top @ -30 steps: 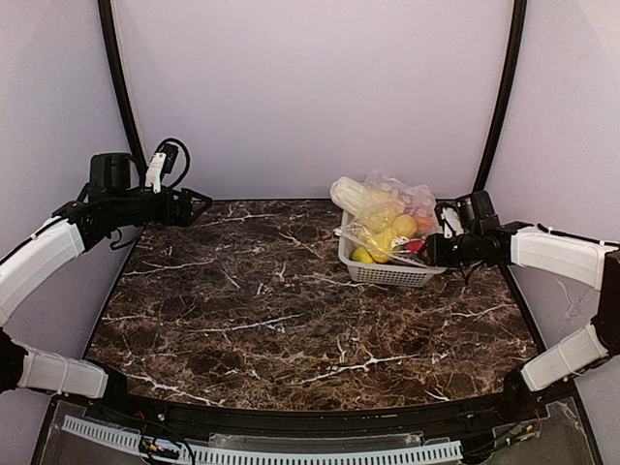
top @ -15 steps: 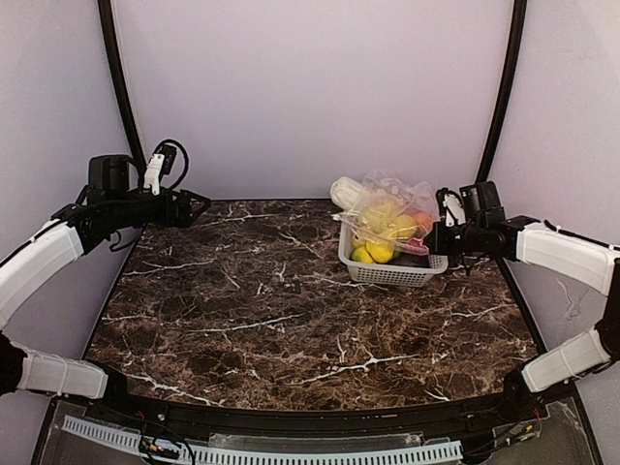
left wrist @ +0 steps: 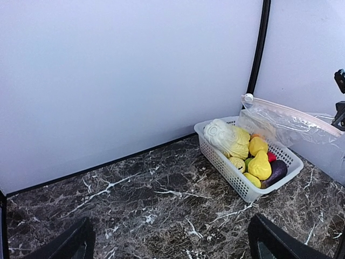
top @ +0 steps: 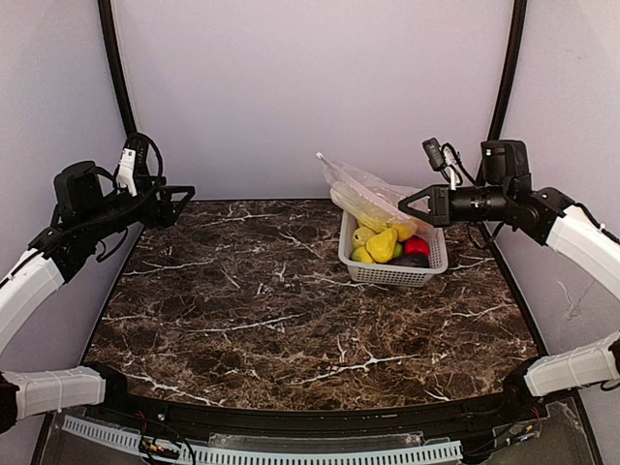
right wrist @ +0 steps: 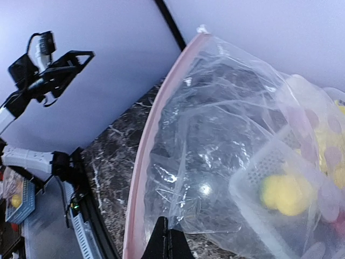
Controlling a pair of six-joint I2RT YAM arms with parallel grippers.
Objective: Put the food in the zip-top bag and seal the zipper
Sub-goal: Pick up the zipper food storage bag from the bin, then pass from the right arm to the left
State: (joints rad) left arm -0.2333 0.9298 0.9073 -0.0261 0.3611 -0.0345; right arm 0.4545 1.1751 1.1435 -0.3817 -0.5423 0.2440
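- Top external view: the zip-top bag (top: 363,189) is held in the air just above a white lattice basket (top: 387,275), at the back of a dark marbled table (top: 252,310), a little right of centre. It reaches leftward from the right gripper (top: 405,205).
- The right gripper's jaws are clamped on the bag's edge. In the right wrist view they are seen pressed together on clear plastic just beside the pinkish zipper (right wrist: 144,145).
- The bag is judged to be empty: only crumpled film is seen, and the basket and a yellow piece show through it.
- The food (top: 381,244), in yellow, green, red and dark purple pieces, is seen lying in the basket, below the bag and outside it.
- The left gripper (top: 186,194) is raised at the far left, well apart from the bag and basket. Its fingers (left wrist: 70,245) are spread wide at the bottom corners of the left wrist view, with nothing between them.
- Whether the bag's mouth is parted or pressed shut cannot be told.
- Progress is judged early: the bag is in hand, but no food has been placed and nothing has been sealed.
- What is left: the mouth must be opened, each piece moved in, and the zipper pressed closed.
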